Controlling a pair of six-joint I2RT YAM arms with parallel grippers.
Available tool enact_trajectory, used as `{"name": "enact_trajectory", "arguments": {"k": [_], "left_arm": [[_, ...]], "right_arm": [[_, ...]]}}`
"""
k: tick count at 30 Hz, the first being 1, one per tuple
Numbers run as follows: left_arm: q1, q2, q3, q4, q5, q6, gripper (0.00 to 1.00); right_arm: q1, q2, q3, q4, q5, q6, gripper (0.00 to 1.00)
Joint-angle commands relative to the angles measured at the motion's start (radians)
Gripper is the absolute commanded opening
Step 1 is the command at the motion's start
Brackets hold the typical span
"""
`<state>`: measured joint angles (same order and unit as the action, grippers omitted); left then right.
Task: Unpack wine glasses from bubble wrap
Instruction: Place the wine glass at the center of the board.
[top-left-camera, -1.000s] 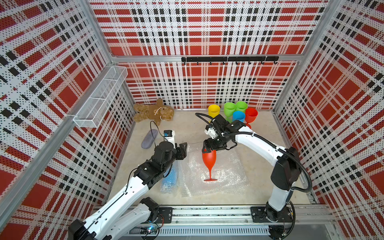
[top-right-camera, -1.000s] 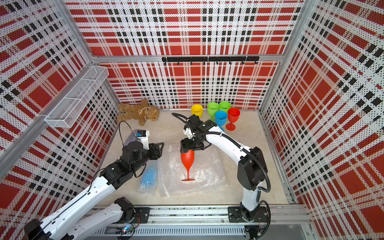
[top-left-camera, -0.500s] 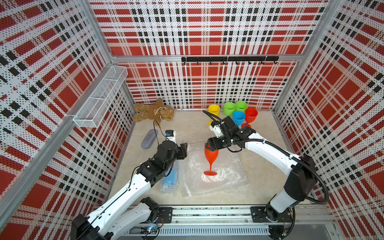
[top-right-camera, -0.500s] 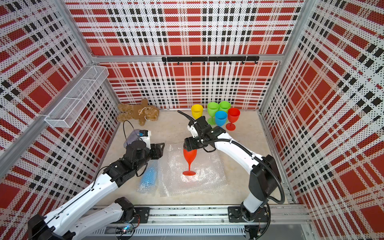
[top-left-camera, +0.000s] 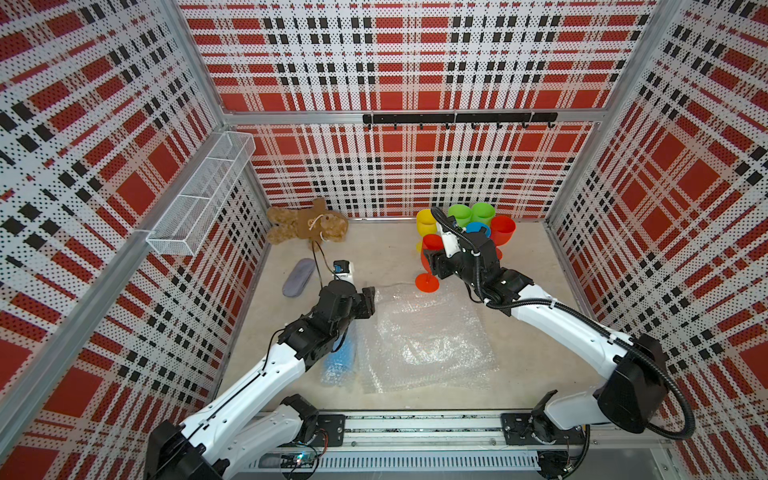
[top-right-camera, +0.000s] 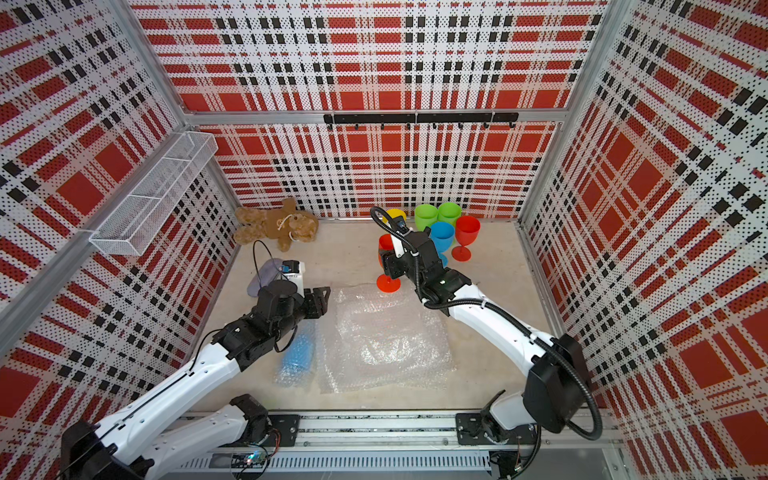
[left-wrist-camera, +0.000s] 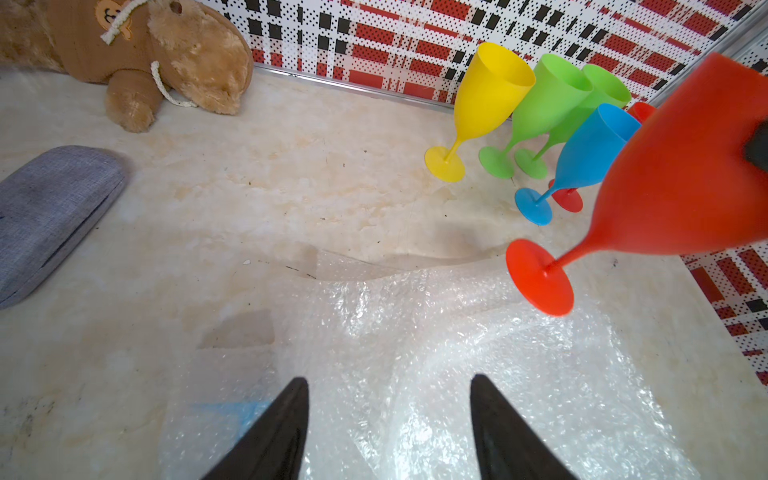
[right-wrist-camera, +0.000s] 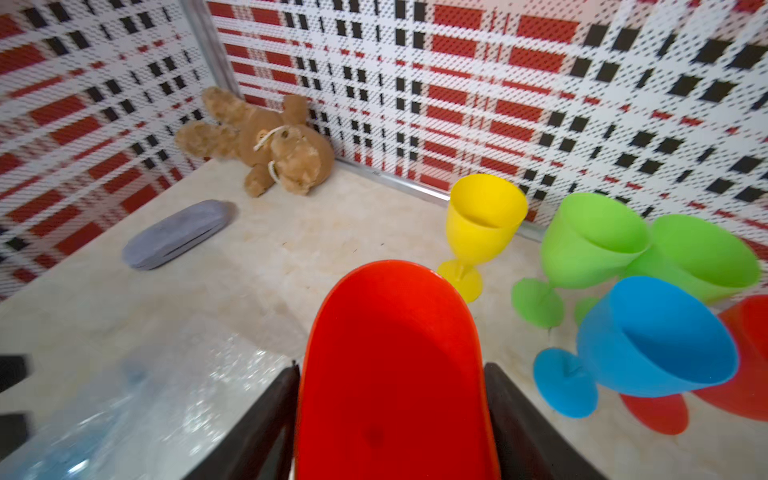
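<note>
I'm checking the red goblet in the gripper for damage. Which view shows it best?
The left wrist view: the held red goblet shows bowl, stem and foot. The right wrist view shows only its bowl in the right gripper; in both top views that gripper hides much of the bowl, leaving the foot clear.

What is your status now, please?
Right claw shut on red plastic stemmed goblet. Left claw open, empty, over clear bubble wrap sheet. Blue goblet wrapped beside it. Yellow goblet unwrapped at the back.

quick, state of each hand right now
Left hand: open, holding nothing.
Right hand: closed on the bowl of a red wine glass.
</note>
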<state>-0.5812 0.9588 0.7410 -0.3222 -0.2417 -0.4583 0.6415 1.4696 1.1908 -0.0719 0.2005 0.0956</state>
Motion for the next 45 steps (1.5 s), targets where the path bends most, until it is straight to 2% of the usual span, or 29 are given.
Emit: {"name": "enact_trajectory", "arguments": {"k": [1,14,25,38,45], "left_arm": [[0.007,0.002,-0.006,0.015,-0.015,0.015,0.64],[-0.001,0.016,-0.007,0.014,-0.022,0.015,0.64],[0.001,0.037,-0.005,0.013,-0.022,0.018,0.64],[-0.002,0.045,-0.006,0.013,-0.022,0.018,0.64],[-0.007,0.052,-0.006,0.013,-0.023,0.018,0.64]], "right_arm": [[-0.042,0.047,-0.030,0.219,0.113,-0.090,0.68],[-0.155,0.264,-0.035,0.469,0.073,-0.129,0.67],[-0.191,0.392,0.014,0.488,0.074,-0.100,0.69],[-0.218,0.452,0.064,0.487,0.086,-0.086,0.71],[-0.224,0.485,0.095,0.453,0.083,-0.076,0.81]]}}
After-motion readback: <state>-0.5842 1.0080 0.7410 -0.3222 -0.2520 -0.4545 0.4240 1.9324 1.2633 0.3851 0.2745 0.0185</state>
